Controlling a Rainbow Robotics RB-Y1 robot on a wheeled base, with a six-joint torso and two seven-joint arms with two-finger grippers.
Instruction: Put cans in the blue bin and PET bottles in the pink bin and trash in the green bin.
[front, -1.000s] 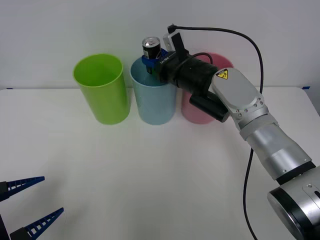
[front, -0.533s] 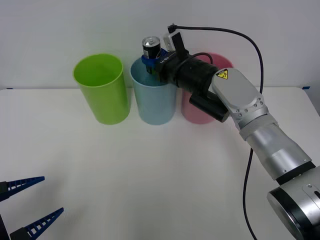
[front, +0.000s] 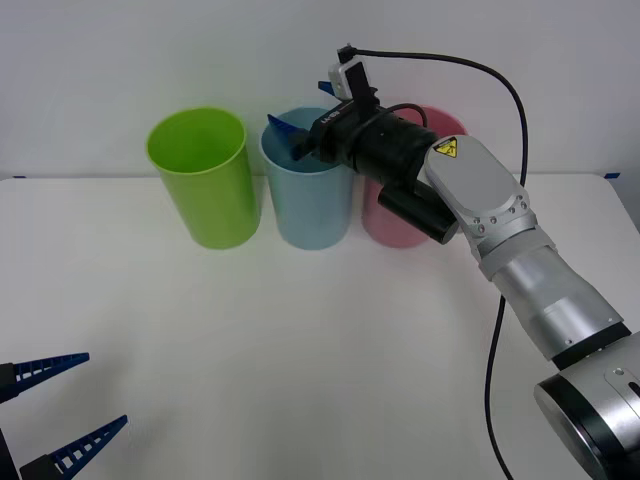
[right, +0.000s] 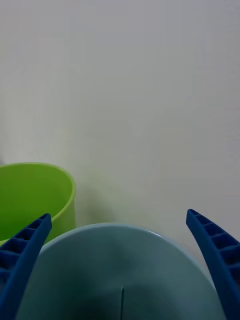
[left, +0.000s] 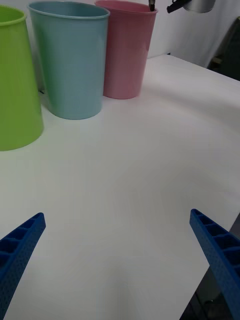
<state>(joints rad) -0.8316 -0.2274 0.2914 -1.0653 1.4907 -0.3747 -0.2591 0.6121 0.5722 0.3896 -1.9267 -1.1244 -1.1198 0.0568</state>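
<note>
Standing in a row at the back of the white surface are the tall lime green plastic bin, the tall light blue plastic bin and the tall pink plastic bin, nearly touching. Above the blue bin's rim hangs the right tool, fingers spread wide, gripping nothing. Low at the near left corner sits the left tool, also spread open and empty, with bare surface ahead of it.

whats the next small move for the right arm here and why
Probably lift the right gripper up and back from the tall light blue plastic bin. Its blue fingers are spread open over the bin's rim with nothing between them, so no further work over this bin looks needed. The left gripper waits open, low near the table's front.
</note>
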